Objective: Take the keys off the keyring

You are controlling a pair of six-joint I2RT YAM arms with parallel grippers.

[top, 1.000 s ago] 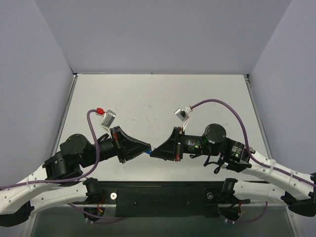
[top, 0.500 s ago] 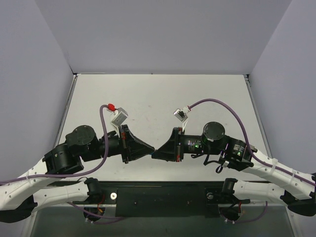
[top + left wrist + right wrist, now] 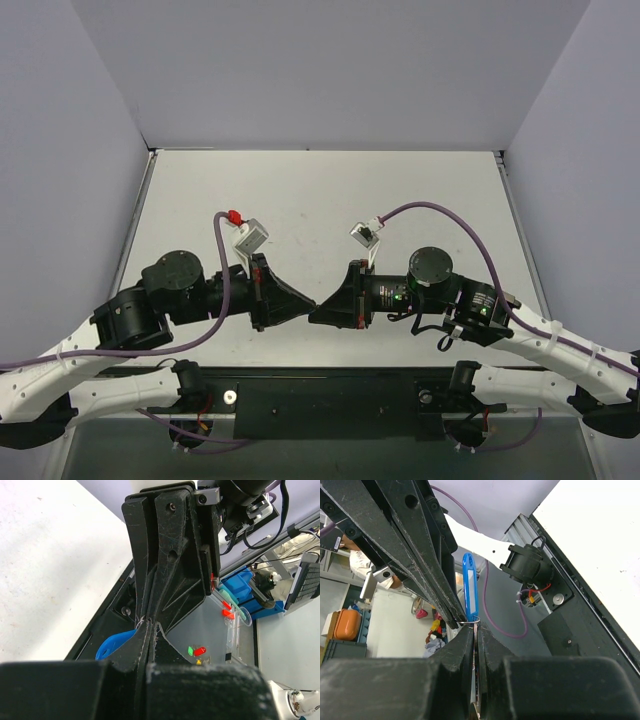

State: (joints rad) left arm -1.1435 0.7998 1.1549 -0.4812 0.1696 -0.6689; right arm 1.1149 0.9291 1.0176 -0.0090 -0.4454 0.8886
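My left gripper and right gripper meet tip to tip above the bench's near edge, both pressed together on the keyring. Its blue tag lies just beside their tips. The keys I cannot make out.

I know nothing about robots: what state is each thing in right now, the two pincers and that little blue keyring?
Left pincer, shut, its tip meeting the right pincer's tip.
Right pincer, shut, seemingly pinching the keyring's thin wire ring at its tip.
Keyring, held in the air where the two tips meet, blue tag sticking out free.
Keys, not visible; cannot tell whether on or off the ring.
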